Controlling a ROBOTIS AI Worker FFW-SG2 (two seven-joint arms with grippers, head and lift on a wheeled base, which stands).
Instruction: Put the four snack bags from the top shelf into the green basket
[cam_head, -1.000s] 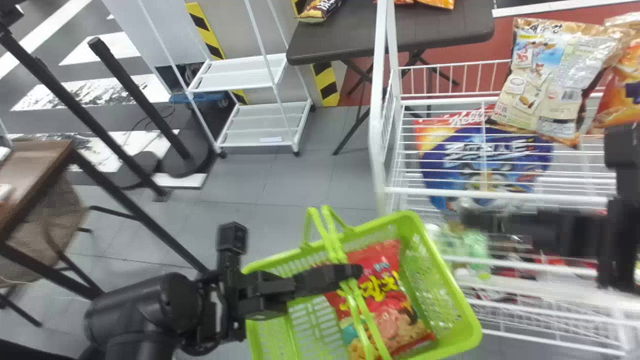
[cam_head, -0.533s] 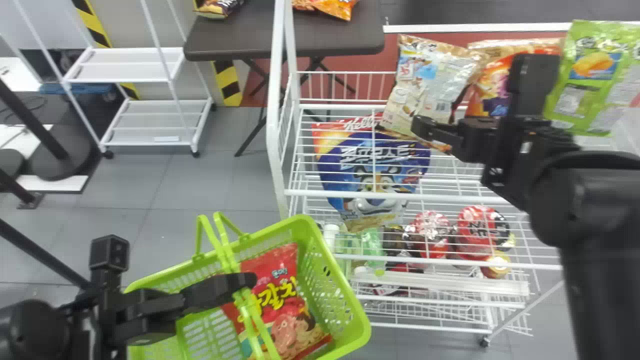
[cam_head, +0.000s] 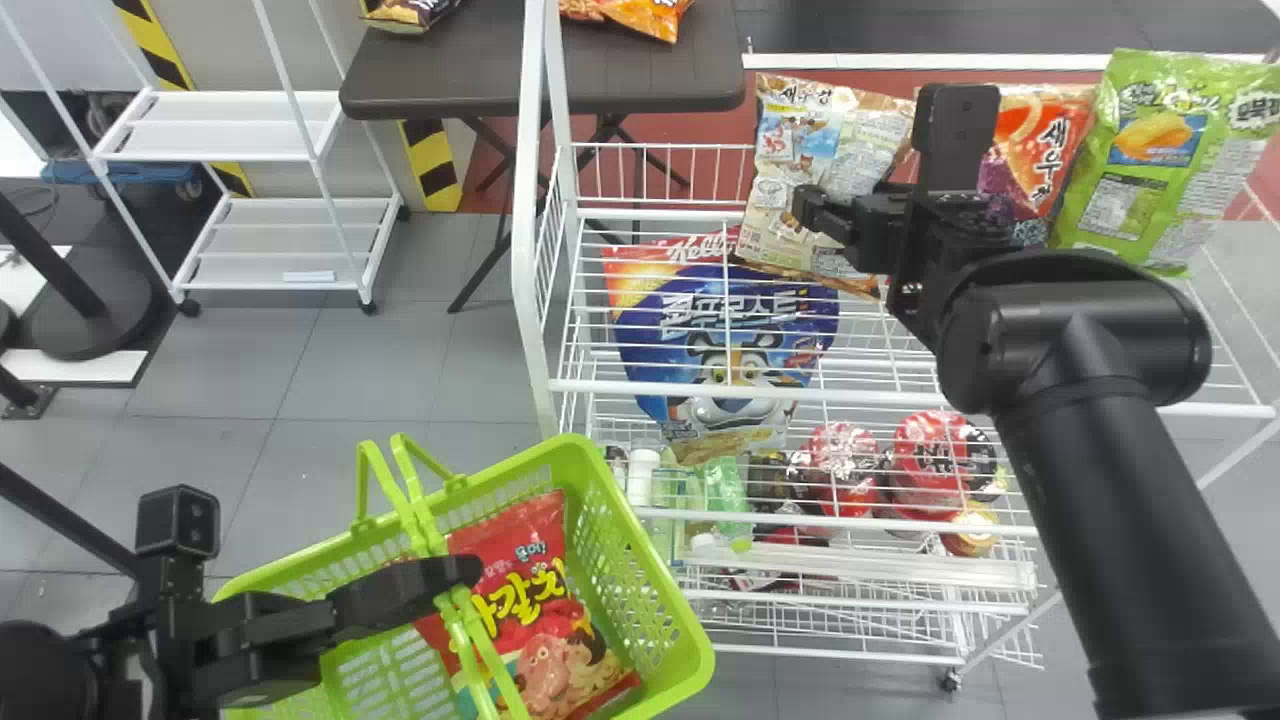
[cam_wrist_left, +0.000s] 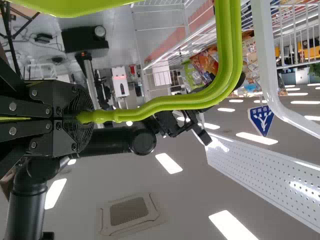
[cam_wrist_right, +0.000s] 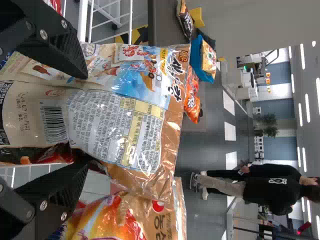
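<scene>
In the head view, my right gripper (cam_head: 824, 218) is at the beige snack bag (cam_head: 790, 170) on the top shelf. The right wrist view has that beige bag (cam_wrist_right: 117, 125) standing between the parted fingers of my right gripper (cam_wrist_right: 84, 122). An orange-and-purple bag (cam_head: 1035, 150) and a green bag (cam_head: 1150, 150) stand farther right on the shelf. My left gripper (cam_head: 462, 578) holds the handles of the green basket (cam_head: 690, 640), in which a red snack bag (cam_head: 545, 610) lies. In the left wrist view, my left gripper (cam_wrist_left: 82, 117) is closed on the green handle (cam_wrist_left: 165, 104).
A white wire rack (cam_head: 530, 300) carries a blue cereal bag (cam_head: 720, 340) below the top shelf, with cups (cam_head: 935, 455) and bottles lower down. Behind it stands a dark table (cam_head: 640, 85) with snacks. A white cart (cam_head: 290, 230) is at the back left.
The head view has swung right, so rack and basket appear farther left. My right gripper has risen from in front of the lower rack to the beige bag. The left one keeps the handles.
</scene>
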